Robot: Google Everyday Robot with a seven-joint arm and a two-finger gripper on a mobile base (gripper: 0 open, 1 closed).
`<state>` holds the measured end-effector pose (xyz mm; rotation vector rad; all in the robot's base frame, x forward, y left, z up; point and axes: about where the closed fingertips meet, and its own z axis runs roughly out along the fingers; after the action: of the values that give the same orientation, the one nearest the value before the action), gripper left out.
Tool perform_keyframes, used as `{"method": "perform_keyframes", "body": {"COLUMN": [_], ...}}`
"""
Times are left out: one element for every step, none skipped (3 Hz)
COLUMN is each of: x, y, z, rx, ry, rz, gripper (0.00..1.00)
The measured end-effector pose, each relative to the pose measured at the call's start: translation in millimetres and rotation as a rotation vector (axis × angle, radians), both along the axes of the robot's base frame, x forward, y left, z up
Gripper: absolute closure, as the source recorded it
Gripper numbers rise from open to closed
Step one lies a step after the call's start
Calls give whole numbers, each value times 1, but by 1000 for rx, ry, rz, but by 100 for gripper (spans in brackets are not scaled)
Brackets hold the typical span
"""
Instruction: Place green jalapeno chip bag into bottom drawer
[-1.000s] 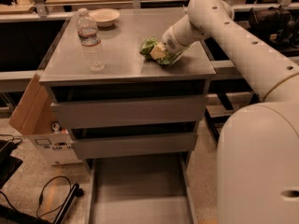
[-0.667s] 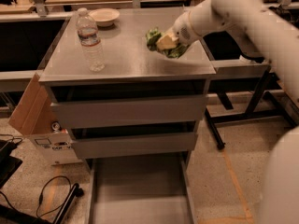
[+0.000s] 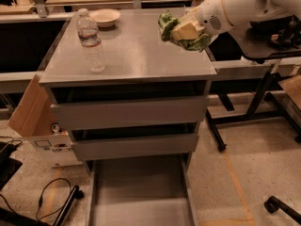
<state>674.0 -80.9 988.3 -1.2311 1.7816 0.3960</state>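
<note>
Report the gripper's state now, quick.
Gripper: jaws closed on the green jalapeno chip bag, held over the right side of the cabinet top.

The arm (image 3: 244, 4) is a thick, rounded shell of smooth glossy white, ringed by one thin yellow band, with a small round patch of dotted holes near the wrist. At its tip, upper centre-right, the gripper (image 3: 178, 32) shows blunt tan fingers (image 3: 186, 30).

Green bag (image 3: 165, 23) — tan gripper (image 3: 183, 32) over cabinet (image 3: 141, 53)
</note>
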Motion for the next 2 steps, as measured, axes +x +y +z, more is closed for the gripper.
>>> {"method": "perform_keyframes", "body": {"x": [-48, -112], "y": [-25, -86], "z": [-18, -98], "rx": [-11, -77], "ry": [-3, 100], "rz": [52, -13], "gripper": [100, 100]}}
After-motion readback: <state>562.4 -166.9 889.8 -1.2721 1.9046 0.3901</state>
